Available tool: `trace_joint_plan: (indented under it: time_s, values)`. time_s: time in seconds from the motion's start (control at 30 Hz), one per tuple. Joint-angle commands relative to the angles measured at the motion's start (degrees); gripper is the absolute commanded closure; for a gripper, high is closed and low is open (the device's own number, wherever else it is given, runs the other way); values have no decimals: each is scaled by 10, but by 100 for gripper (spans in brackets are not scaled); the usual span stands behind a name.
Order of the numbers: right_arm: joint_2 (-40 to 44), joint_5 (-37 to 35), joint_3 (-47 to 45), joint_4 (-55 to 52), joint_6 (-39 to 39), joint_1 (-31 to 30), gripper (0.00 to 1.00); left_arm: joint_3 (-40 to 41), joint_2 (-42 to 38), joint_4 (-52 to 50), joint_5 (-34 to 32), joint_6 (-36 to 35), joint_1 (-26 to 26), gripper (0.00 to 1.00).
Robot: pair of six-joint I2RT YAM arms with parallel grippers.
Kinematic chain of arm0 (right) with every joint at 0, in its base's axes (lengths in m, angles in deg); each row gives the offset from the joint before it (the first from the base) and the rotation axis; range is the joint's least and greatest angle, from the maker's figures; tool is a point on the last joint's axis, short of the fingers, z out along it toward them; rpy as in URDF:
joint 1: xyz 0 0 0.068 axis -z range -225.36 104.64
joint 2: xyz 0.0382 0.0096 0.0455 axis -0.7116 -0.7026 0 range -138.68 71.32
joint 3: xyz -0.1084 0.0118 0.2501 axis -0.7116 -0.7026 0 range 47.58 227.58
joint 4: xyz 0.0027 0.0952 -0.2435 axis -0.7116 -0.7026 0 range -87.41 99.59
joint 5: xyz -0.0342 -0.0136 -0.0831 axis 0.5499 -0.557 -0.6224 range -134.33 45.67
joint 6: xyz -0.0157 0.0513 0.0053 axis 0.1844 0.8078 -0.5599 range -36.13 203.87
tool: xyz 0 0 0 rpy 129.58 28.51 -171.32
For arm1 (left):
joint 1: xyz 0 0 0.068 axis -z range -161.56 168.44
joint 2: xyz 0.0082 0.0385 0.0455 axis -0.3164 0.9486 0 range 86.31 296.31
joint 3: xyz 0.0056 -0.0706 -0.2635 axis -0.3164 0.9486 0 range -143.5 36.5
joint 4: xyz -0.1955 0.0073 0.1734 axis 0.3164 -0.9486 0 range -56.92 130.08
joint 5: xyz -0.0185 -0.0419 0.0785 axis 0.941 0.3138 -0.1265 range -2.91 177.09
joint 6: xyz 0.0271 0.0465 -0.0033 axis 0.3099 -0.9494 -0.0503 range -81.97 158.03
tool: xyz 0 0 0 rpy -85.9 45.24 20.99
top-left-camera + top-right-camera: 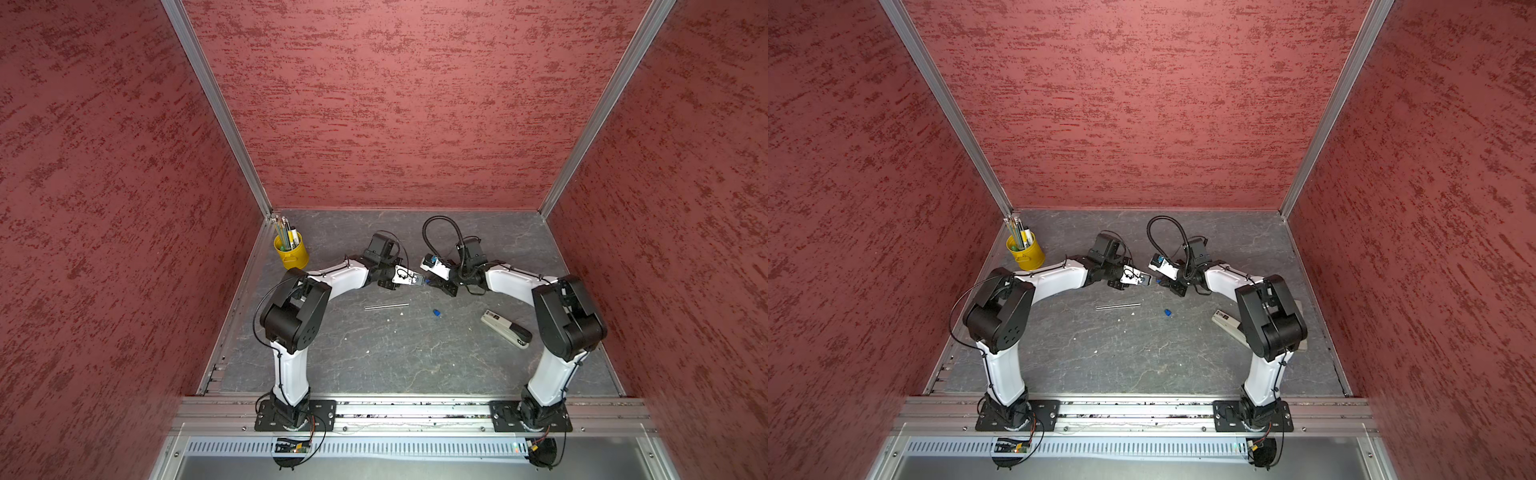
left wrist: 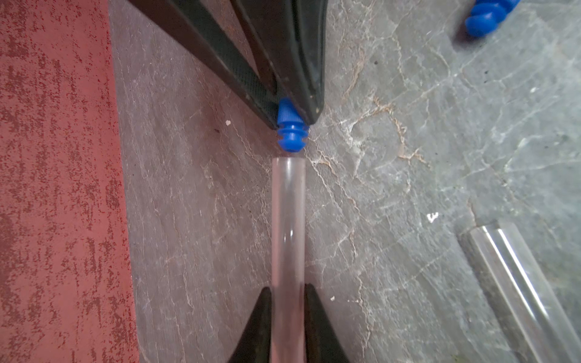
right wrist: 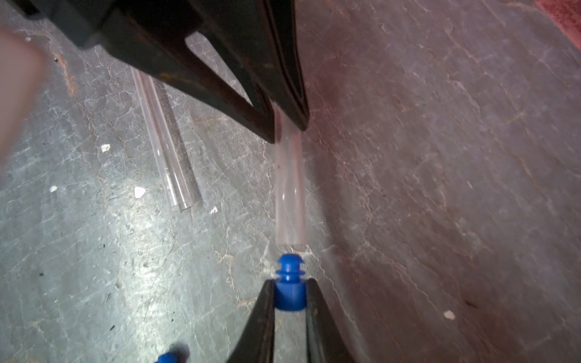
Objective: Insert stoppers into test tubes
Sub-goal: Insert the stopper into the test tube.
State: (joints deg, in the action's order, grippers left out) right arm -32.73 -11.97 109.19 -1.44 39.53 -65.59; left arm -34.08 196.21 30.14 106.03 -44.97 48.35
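My left gripper (image 2: 287, 290) is shut on a clear test tube (image 2: 287, 220), held level above the table. Facing it, my right gripper (image 3: 290, 283) is shut on a blue stopper (image 3: 290, 295). Its ribbed tip points at the tube's open mouth (image 3: 289, 242), in line with it and a small gap away. In both top views the two grippers meet tip to tip over the table's middle (image 1: 427, 281). A second test tube (image 1: 386, 306) lies flat on the grey table, and a second stopper (image 1: 436, 312) lies to its right.
A yellow cup (image 1: 291, 249) of pens and pencils stands at the back left corner. A stapler (image 1: 506, 329) lies at the right by my right arm. Small white specks (image 3: 139, 191) dot the table. Red walls close in three sides.
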Motion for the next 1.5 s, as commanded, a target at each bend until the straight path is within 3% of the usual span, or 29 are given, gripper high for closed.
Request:
trace_joint_plan:
  time_s: [0.0, 1.47]
  values:
    - [-7, 13, 17, -7, 3, -4, 81, -3, -2, 4, -1, -2, 3, 80]
    - [-8, 14, 18, -8, 5, -4, 81, -8, 5, 14, -3, -2, 18, 80]
